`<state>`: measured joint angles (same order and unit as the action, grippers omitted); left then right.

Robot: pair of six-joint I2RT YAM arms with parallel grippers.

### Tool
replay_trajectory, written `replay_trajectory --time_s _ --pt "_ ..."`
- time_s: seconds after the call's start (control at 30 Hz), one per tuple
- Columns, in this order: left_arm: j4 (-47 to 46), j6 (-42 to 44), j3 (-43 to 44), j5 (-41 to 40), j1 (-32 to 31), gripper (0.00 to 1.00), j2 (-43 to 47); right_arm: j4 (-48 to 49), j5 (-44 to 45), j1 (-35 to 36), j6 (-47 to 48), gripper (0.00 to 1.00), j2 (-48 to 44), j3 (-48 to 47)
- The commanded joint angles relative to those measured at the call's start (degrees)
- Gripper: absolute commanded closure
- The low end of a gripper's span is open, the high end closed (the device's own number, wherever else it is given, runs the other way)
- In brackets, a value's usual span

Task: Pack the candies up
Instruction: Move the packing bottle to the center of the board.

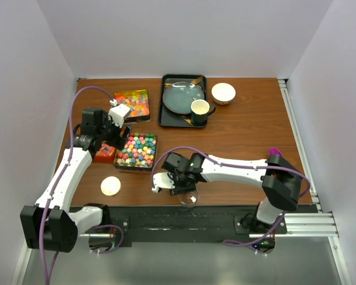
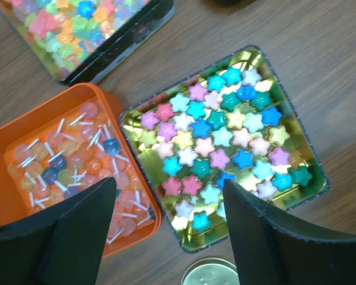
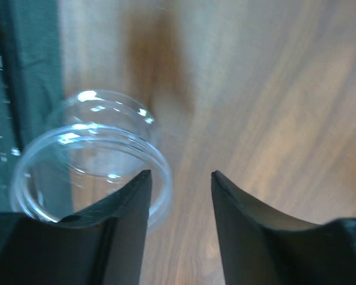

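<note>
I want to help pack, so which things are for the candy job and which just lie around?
For the job: pastel star candies in the gold square tin; clear-wrapped sweets in the orange box; bright gummies in the black tray; clear round jar; gold lid.
Just lying about: dark blue plate; white bowl.

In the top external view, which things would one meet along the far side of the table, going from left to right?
Gummy candies → black tray carrying a plate and a mug → white bowl.
</note>
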<state>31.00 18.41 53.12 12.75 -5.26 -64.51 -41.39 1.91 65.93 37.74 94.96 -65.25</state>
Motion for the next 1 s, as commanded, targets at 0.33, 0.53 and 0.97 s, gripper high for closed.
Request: replay_trajectory --time_s 0.33,0.53,0.97 --pt "-5.42 -8.56 3.30 7.89 -10.91 0.54 -12.20 -10.74 -10.00 -25.38 -16.63 0.34 -16.46 -12.10" --pt "-7.10 -11.20 5.84 8.16 -15.39 0.56 -19.67 -8.62 -9.73 -37.25 -19.28 0.33 -21.92 -6.39" --pt "-8.24 -14.29 9.54 2.81 -23.04 0.70 -31.37 -6.60 -10.09 -42.03 -18.49 0.34 -22.89 -4.35"
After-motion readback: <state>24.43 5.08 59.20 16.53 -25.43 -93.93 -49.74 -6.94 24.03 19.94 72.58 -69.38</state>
